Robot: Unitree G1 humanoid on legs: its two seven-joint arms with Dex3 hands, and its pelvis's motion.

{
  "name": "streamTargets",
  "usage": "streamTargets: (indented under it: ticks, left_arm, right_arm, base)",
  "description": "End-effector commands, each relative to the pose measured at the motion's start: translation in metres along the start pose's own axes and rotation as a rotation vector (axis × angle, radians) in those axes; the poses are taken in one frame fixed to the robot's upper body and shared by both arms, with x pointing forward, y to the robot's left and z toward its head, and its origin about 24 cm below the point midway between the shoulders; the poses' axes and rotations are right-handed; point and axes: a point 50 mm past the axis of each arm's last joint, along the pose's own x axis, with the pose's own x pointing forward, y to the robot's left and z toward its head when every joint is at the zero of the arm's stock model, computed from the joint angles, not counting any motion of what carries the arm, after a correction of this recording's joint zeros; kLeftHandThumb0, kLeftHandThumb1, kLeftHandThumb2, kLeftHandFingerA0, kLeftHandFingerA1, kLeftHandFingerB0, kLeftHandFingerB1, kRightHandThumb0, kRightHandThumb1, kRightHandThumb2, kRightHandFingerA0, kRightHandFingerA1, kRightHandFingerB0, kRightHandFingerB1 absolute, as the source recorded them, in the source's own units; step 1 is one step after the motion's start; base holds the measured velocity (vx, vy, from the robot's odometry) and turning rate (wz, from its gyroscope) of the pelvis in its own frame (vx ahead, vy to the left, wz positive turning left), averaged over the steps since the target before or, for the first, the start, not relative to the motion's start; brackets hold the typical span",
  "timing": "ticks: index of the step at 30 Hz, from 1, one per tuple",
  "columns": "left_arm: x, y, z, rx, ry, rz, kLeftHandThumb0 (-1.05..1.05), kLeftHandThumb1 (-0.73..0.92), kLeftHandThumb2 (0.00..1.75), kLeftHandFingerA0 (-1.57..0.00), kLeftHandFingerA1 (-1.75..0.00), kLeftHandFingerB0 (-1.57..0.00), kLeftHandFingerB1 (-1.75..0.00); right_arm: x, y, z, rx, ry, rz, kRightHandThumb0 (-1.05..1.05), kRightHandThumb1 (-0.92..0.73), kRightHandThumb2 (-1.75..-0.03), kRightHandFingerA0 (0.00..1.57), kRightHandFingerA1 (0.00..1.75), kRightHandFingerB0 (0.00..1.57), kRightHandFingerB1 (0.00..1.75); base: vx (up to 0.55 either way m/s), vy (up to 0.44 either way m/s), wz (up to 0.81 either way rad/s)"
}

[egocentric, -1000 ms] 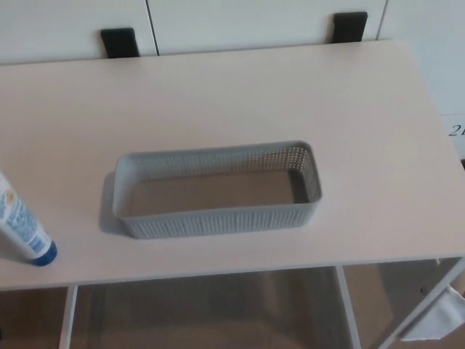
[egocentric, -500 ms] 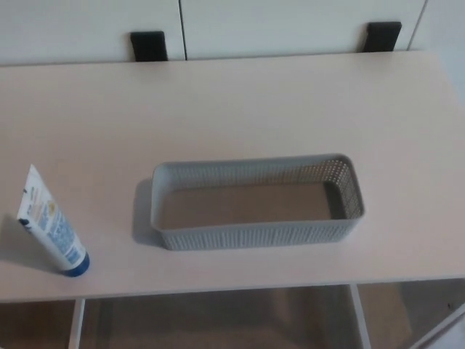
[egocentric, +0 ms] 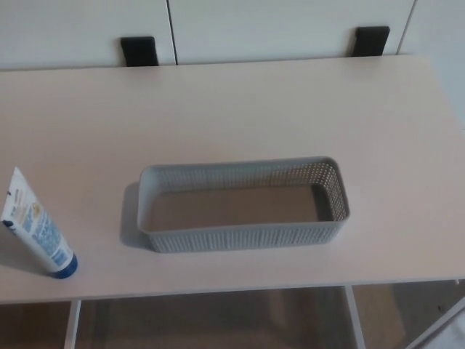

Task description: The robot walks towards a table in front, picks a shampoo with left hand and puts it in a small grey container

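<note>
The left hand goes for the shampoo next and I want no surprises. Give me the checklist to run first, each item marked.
1. Shampoo tube in view on the left part of the table, blue cap toward the near edge: ok.
2. Tube lying flat or standing on its cap: cannot tell.
3. Grey perforated container upright, nothing inside: ok.
4. Tabletop between tube and container free of other things: ok.
5. Left hand placed for the reach: cannot tell, not in view.

We look down on a pale beige bench (egocentric: 240, 109) against white panels (egocentric: 276, 25); two black brackets (egocentric: 139, 51) sit at its far edge, brown floor (egocentric: 218, 320) showing beneath.
</note>
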Motion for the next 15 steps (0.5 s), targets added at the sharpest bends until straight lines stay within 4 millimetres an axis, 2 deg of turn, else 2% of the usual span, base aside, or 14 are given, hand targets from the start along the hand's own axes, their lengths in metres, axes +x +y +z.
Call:
streamTargets:
  ticks: [1, 3, 5, 8, 9, 10, 14, 15]
  left_arm:
    - [0.024, 0.009, 0.020, -0.120, -0.040, -0.046, -0.22, 0.51, 0.62, -0.03, -0.35, -0.09, -0.20]
    - [0.025, 0.009, 0.021, -0.123, -0.037, -0.047, -0.22, 0.51, 0.62, -0.03, -0.35, -0.09, -0.20]
    - [0.049, 0.013, 0.019, -0.108, -0.011, -0.051, -0.20, 0.52, 0.61, -0.05, -0.32, -0.08, -0.22]
    - [0.054, 0.014, 0.019, -0.110, -0.008, -0.051, -0.20, 0.52, 0.61, -0.05, -0.32, -0.08, -0.22]
    - [0.071, 0.016, 0.012, -0.057, 0.016, -0.048, -0.24, 0.50, 0.58, -0.04, -0.35, -0.10, -0.23]
    - [0.079, 0.017, 0.010, -0.033, 0.027, -0.046, -0.24, 0.50, 0.58, -0.04, -0.35, -0.10, -0.23]
    - [0.087, 0.019, 0.003, -0.027, 0.050, -0.050, -0.22, 0.49, 0.58, -0.04, -0.35, -0.10, -0.24]
    - [0.097, 0.017, -0.007, -0.045, 0.092, -0.058, -0.20, 0.45, 0.54, -0.09, -0.33, -0.08, -0.24]
  right_arm:
    - [0.000, -0.011, -0.003, 0.001, 0.023, -0.041, -0.30, -0.60, -0.57, 0.80, 0.50, 0.61, 0.43]
    - [0.000, -0.011, -0.003, 0.001, 0.023, -0.041, -0.30, -0.60, -0.57, 0.80, 0.50, 0.61, 0.43]
    - [0.000, -0.012, -0.004, 0.001, 0.037, -0.034, -0.31, -0.61, -0.57, 0.79, 0.48, 0.61, 0.42]
    - [0.000, -0.012, -0.004, -0.004, 0.040, -0.034, -0.31, -0.61, -0.57, 0.79, 0.48, 0.61, 0.42]
    - [-0.001, -0.012, -0.007, 0.006, 0.043, -0.031, -0.29, -0.60, -0.57, 0.79, 0.49, 0.61, 0.43]
    - [-0.002, -0.012, -0.008, 0.011, 0.045, -0.030, -0.29, -0.60, -0.57, 0.79, 0.49, 0.61, 0.43]
    - [-0.002, -0.012, -0.008, 0.014, 0.046, -0.031, -0.28, -0.60, -0.57, 0.80, 0.49, 0.61, 0.43]
    - [-0.002, -0.012, -0.009, 0.007, 0.050, -0.033, -0.29, -0.61, -0.57, 0.79, 0.48, 0.62, 0.42]
  base:
    - [0.00, 0.000, 0.00]
    - [0.00, 0.000, 0.00]
    - [0.00, 0.000, 0.00]
    - [0.00, 0.000, 0.00]
    - [0.00, 0.000, 0.00]
    - [0.00, 0.000, 0.00]
    - [0.00, 0.000, 0.00]
    - [0.00, 0.000, 0.00]
